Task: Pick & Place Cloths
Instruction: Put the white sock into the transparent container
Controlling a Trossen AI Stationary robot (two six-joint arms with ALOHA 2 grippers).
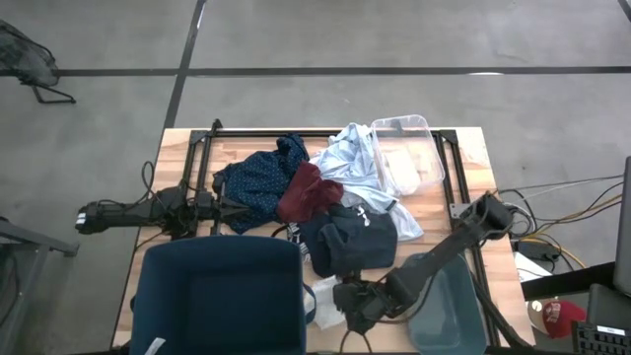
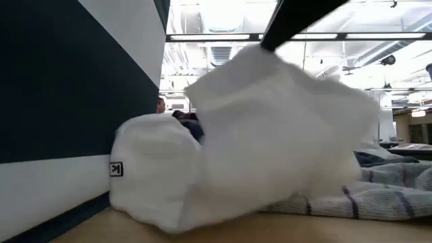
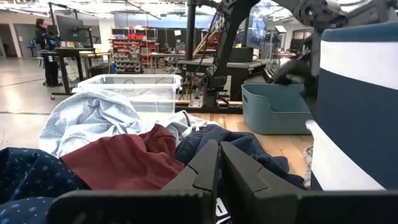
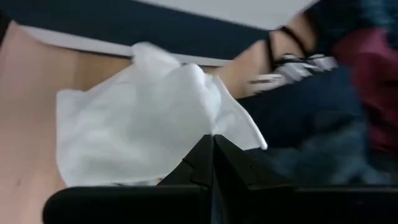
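My right gripper (image 4: 212,152) is clenched tight, its two dark fingers pressed flat together, and the white cloth hangs from the tips: soft, rumpled fabric, lifted over the bare wood. Whether any of its fabric is pinched between my fingertips I cannot tell; the cloth starts right at the tips, so I judge this the grasp step on the cloth, either just taken or just missed. The next move calls for a further slow lift to test the hold, then a short carry over the wall of the dark blue fabric bin (image 1: 217,296), which stands just beside the cloth, stiff-sided with a pale band along its base. Farther out past the cloth lies the black printed garment (image 1: 347,240), limp and heaped, with the maroon piece (image 1: 308,192) crumpled beyond it. My left gripper (image 3: 219,163) is also shut and empty, waiting raised at the far side of the pile with the maroon folds just ahead of it and the navy dotted shirt (image 3: 28,177) beside. Farthest off are the pale blue-white shirt (image 1: 357,158), loosely spread, a clear plastic tub (image 1: 409,153) with hard glossy walls, and a teal tub (image 3: 277,109).
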